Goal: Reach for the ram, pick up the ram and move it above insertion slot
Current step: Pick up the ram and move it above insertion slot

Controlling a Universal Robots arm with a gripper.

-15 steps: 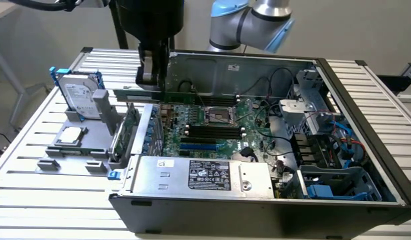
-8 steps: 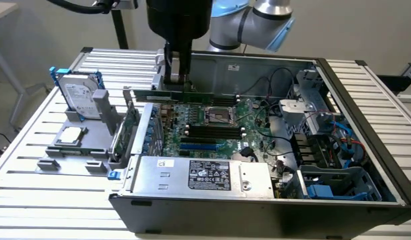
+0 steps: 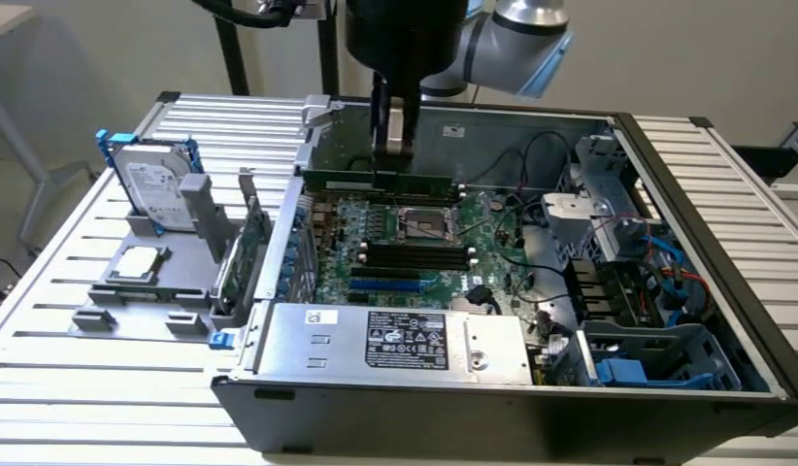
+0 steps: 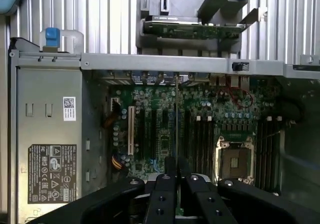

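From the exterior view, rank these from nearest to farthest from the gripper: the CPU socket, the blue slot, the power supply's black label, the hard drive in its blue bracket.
1. Square metal CPU socket, just below the gripper holding the thin green ram.
2. Short blue slot, lower on the board.
3. Black power supply label, front of case.
4. Silver hard drive, outside the case, far on the view's left.

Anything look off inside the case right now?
Nothing stands out. The hand holds the ram level by its top edge above the motherboard, clear of the black insertion slots. No loose parts or damage visible.
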